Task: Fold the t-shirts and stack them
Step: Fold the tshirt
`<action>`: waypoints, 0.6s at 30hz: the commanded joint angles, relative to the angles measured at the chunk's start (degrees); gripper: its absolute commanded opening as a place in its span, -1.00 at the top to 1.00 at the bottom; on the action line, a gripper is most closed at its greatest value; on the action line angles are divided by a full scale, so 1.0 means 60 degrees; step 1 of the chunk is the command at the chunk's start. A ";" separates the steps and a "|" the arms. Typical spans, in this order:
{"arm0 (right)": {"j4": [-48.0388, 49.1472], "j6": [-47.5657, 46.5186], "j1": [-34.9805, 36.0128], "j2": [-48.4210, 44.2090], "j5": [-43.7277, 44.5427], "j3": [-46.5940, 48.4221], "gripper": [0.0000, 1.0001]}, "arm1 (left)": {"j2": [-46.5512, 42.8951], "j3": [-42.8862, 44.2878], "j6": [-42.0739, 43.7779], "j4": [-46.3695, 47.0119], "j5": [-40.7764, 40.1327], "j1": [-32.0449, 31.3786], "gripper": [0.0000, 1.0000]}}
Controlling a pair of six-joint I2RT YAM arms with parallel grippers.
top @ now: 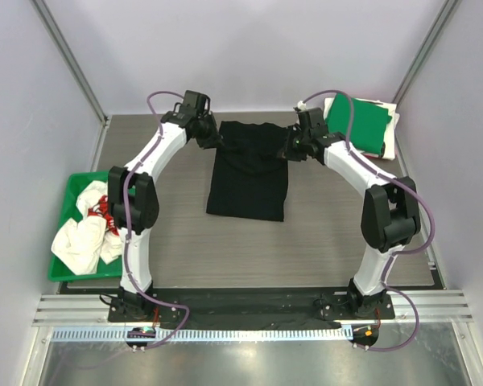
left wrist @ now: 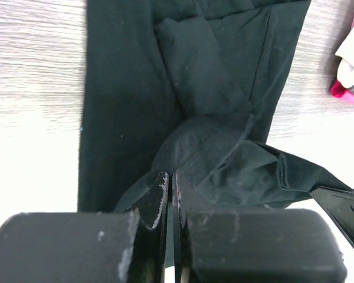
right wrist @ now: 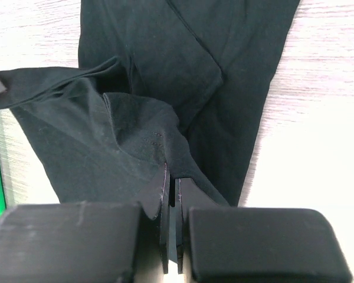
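Note:
A large black t-shirt (top: 248,173) lies in the middle of the table, narrowed lengthwise with its sides folded in. My left gripper (top: 210,137) is shut on its left side, and the cloth bunches at the fingertips in the left wrist view (left wrist: 224,159). My right gripper (top: 292,147) is shut on its right side, and the lifted cloth shows in the right wrist view (right wrist: 135,135). A folded green t-shirt (top: 358,125) lies at the back right on a folded white one (top: 392,133). White and red shirts (top: 84,229) lie crumpled in the tray.
A green plastic tray (top: 63,269) stands at the left edge of the table. Grey walls enclose the table on the far side and on both flanks. The arm bases stand on a black strip at the near edge (top: 249,301).

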 commanded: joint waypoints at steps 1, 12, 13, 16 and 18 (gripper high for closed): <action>0.0074 -0.0254 -0.0011 0.0239 -0.0248 0.0340 0.97 | 0.0341 0.0403 0.0218 0.0030 0.0600 0.0081 1.00; 0.0088 -0.0371 -0.0215 0.1219 -0.0307 0.0923 0.98 | 0.0971 0.0665 0.0218 0.0148 0.0556 0.0271 1.00; 0.0074 -0.0356 -0.0259 0.1338 -0.0307 0.1070 0.79 | 0.1277 0.1000 0.0189 0.0118 0.0600 0.0344 0.93; -0.0437 -0.0327 -0.0552 0.2507 -0.0234 0.2677 -0.44 | 0.2272 0.3405 0.0131 -0.0727 0.1023 0.0797 0.50; -0.1971 -0.0371 -0.0728 0.3298 -0.0204 0.5185 -0.67 | 0.3444 0.4951 -0.0074 -0.2118 0.1521 0.1149 0.14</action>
